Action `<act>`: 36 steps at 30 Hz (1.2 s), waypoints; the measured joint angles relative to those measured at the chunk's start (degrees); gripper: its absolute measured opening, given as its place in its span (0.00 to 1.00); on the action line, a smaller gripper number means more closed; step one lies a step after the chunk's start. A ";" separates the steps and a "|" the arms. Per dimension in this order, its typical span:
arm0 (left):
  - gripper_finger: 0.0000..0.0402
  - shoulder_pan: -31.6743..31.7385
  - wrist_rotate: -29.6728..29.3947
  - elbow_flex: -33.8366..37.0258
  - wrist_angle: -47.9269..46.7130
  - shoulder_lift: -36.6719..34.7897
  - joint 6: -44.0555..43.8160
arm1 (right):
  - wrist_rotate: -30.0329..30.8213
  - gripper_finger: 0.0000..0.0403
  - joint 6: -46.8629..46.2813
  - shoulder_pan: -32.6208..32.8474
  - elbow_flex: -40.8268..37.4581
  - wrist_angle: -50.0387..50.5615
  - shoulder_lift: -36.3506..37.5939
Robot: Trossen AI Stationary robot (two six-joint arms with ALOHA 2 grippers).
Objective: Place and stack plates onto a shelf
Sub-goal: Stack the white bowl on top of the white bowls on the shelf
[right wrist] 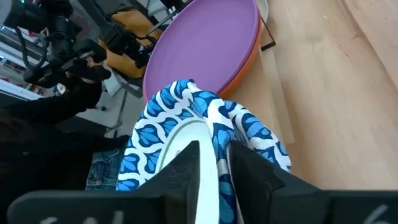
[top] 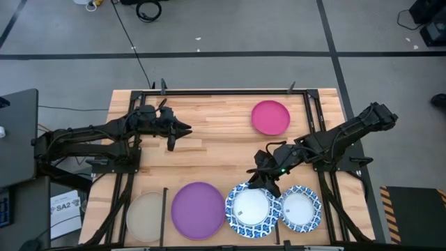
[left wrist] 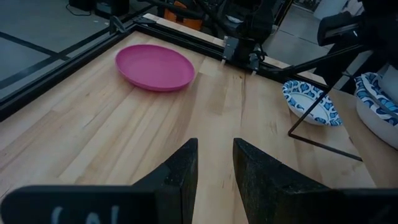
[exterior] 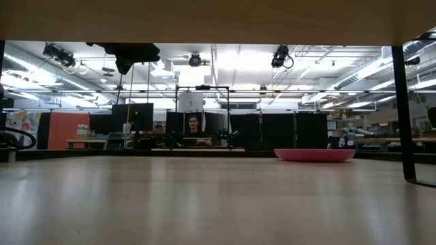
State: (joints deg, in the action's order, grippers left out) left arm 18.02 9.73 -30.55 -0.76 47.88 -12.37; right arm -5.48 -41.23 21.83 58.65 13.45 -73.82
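The right tool (top: 263,180), at lower centre-right of the high view, straddles the rim of a blue-patterned plate (top: 249,208) in its shelf (top: 209,150) bay; whether it grips or has let go I cannot tell. This looks like the release step, so next it should lift clear. The left tool (top: 172,132) hangs slightly parted at upper left, well apart from the magenta plate (top: 270,117) on the worktop.

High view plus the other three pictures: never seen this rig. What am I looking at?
Two robot arms work at a wooden table. One camera looks straight down, one sits at table height, and one rides on each wrist. The left gripper hovers open and empty. The right gripper sits at the rim of a blue-patterned plate; whether it grips is unclear. Alongside lie a second blue plate, a purple plate on an orange one, and a beige plate. A magenta plate lies apart.
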 joint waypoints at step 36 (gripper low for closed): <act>0.27 0.00 -0.02 0.00 -0.01 0.07 0.11 | -7.03 0.39 18.52 -11.94 -0.02 6.85 13.75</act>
State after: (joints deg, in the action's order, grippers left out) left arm 18.02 9.72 -30.55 -0.77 47.94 -12.25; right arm -12.50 -22.71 9.89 58.63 20.30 -60.07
